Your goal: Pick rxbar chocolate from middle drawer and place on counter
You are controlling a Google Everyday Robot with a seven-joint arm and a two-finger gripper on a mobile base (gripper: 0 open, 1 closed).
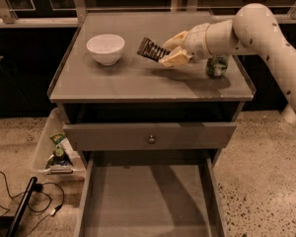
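The rxbar chocolate point(153, 49), a flat black bar with pale stripes, hangs tilted just above the counter point(138, 80). My gripper point(168, 51) is opening at its right end, reaching in from the right on the white arm. Its cream fingers point(176, 58) are at the bar over the counter's middle, right of the bowl. Below, the middle drawer point(148, 201) stands pulled out toward the camera, its grey floor bare.
A white bowl point(105, 48) sits on the counter's left part. A green soda can point(217, 65) stands at the right, partly behind the arm. The drawer front with a round knob point(151, 139) is closed. A bin of packets point(56, 152) and cables point(19, 201) lie on the floor at left.
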